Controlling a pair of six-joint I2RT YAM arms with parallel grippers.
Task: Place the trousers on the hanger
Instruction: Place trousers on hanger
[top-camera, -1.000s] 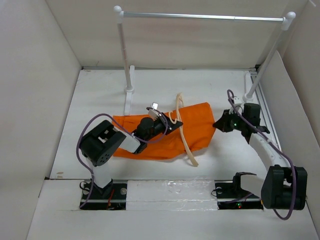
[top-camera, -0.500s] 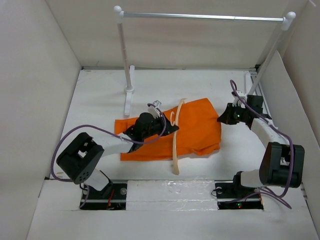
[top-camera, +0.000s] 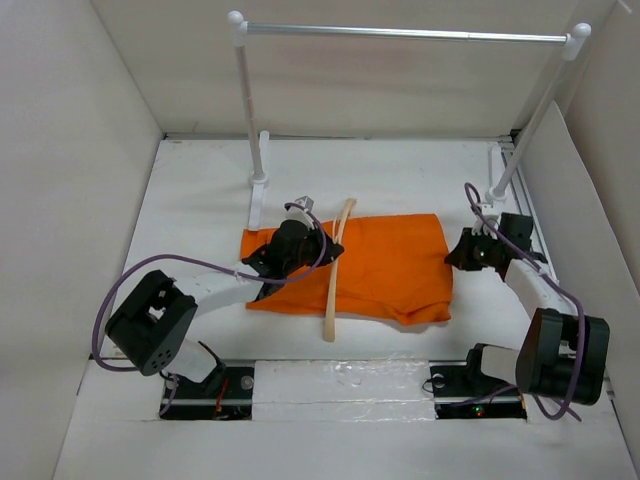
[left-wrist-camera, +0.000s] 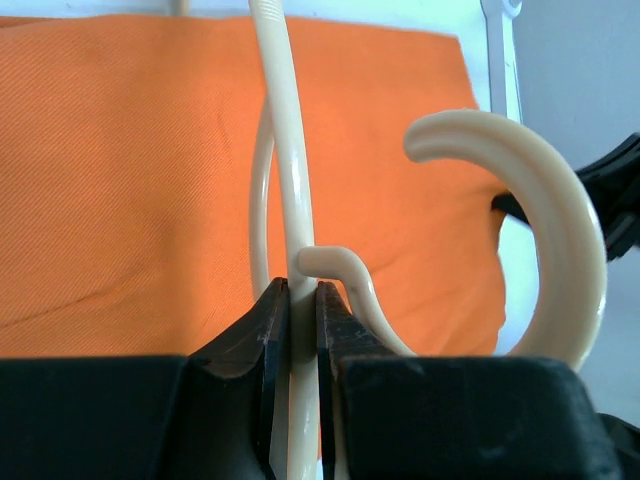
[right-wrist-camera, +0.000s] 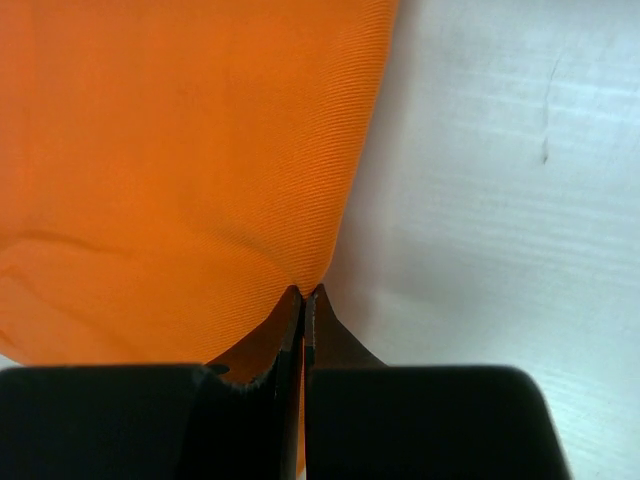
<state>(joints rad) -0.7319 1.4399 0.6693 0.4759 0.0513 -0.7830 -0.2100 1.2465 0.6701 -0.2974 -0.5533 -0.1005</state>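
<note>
The orange trousers (top-camera: 385, 265) lie folded across the middle of the table. The pale beige hanger (top-camera: 335, 270) lies across them, running from far to near. My left gripper (top-camera: 318, 243) is shut on the hanger near its hook; in the left wrist view the hanger (left-wrist-camera: 285, 190) passes between the jaws, its hook (left-wrist-camera: 545, 230) curls at the right, and the trousers (left-wrist-camera: 130, 170) lie behind. My right gripper (top-camera: 458, 252) is shut on the trousers' right edge; in the right wrist view the fabric (right-wrist-camera: 180, 150) is pinched at the fingertips (right-wrist-camera: 304, 294).
A silver rail (top-camera: 400, 33) on white posts (top-camera: 248, 100) stands at the back. White walls close in both sides. A white strip (top-camera: 340, 385) runs along the near edge between the arm bases.
The trousers have been drawn out flatter and toward the right. My left gripper turned the hanger more upright across them. My right arm moved slightly right and nearer with the fabric edge.
</note>
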